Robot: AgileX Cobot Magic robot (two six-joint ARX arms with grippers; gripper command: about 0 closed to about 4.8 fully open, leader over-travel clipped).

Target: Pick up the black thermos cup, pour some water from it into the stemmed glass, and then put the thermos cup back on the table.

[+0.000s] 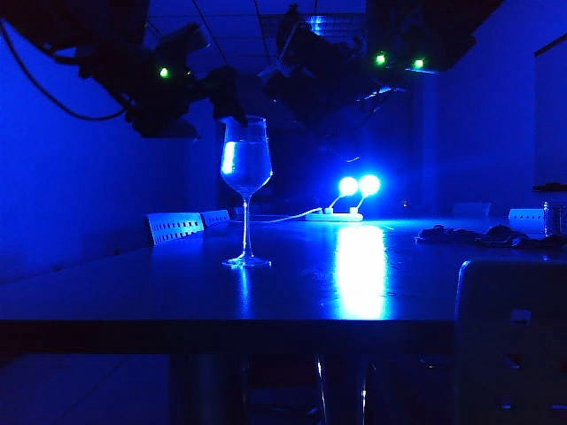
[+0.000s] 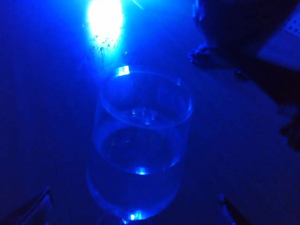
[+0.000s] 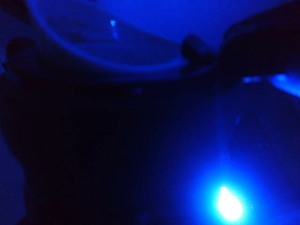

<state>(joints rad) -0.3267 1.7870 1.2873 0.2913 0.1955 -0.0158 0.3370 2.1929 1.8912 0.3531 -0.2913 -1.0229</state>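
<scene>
With the left pincer (image 2: pixel 133 208) spread wide and empty around the stemmed glass (image 2: pixel 140 145) on the tabletop (image 1: pixel 177 283), and the right pincer apparently clamping the black thermos cup (image 3: pixel 117 154) just above the rim, a careless tilt could knock the glass or spill.

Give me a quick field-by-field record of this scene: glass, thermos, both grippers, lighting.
stemmed glass: upright on the table, partly filled with water
black thermos cup: fills the right wrist view, raised off the table
left gripper: open, fingertips either side of the glass bowl, not touching
right gripper: fingers hidden in the dark, grip cannot be confirmed
lighting: dim blue, two bright lamps behind
</scene>
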